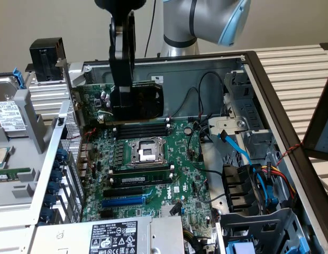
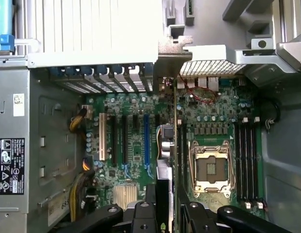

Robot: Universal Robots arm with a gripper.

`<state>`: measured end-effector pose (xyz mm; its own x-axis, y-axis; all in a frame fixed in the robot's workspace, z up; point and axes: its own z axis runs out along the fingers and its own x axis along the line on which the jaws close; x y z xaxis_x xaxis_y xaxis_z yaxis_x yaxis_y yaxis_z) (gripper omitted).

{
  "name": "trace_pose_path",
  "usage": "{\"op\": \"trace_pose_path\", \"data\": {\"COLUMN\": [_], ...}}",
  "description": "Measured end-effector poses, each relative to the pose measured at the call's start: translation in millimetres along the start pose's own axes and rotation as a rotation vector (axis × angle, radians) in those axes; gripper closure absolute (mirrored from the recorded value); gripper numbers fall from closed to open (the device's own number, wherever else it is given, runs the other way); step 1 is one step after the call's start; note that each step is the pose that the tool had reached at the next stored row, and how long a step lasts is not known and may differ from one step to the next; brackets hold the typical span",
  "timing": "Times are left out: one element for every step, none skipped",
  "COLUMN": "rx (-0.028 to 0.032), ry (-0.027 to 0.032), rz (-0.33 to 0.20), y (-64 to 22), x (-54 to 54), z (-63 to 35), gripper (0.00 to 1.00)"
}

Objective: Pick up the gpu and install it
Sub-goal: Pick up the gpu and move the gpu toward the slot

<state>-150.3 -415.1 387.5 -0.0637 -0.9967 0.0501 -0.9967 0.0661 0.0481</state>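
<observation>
Slatted tabletop and a pale wall surround the open computer case. At upper centre-left of the exterior view the gpu stands upright over the motherboard, a green card with a black fan shroud. The half-closed gripper clamps it. The fingers hide part of the card, and whether its lower edge touches a slot is unclear.
</observation>
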Motion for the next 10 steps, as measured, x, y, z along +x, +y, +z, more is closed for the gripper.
{"op": "trace_pose_path", "data": {"rx": [-0.0002, -0.0003, -0.0006, -0.0005, -0.0006, -0.0006, -0.0005, -0.0006, -0.0005, -0.0006], "ry": [-0.0029, -0.0039, -0.0042, -0.0045, -0.0047, -0.0047, -0.0047, -0.0047, -0.005, -0.0051], "rz": [0.003, 0.005, 0.006, 0.006, 0.006, 0.006, 0.006, 0.007, 0.007, 0.008], "y": [0.1, 0.2, 0.2, 0.1, -0.1, -0.4, -0.6, -0.9, -1.1, -1.3], "x": [0.2, 0.9, 2.9, 5.6, 8.4, 11.5, 14.2, 16.5, 18.0, 19.1], "z": [1.3, 2.7, 4.3, 6.0, 7.7, 9.4, 11.4, 13.3, 15.3, 17.1], "gripper": [0.73, 0.73, 0.73, 0.73, 0.73, 0.73, 0.73, 0.73, 0.73, 0.73]}}
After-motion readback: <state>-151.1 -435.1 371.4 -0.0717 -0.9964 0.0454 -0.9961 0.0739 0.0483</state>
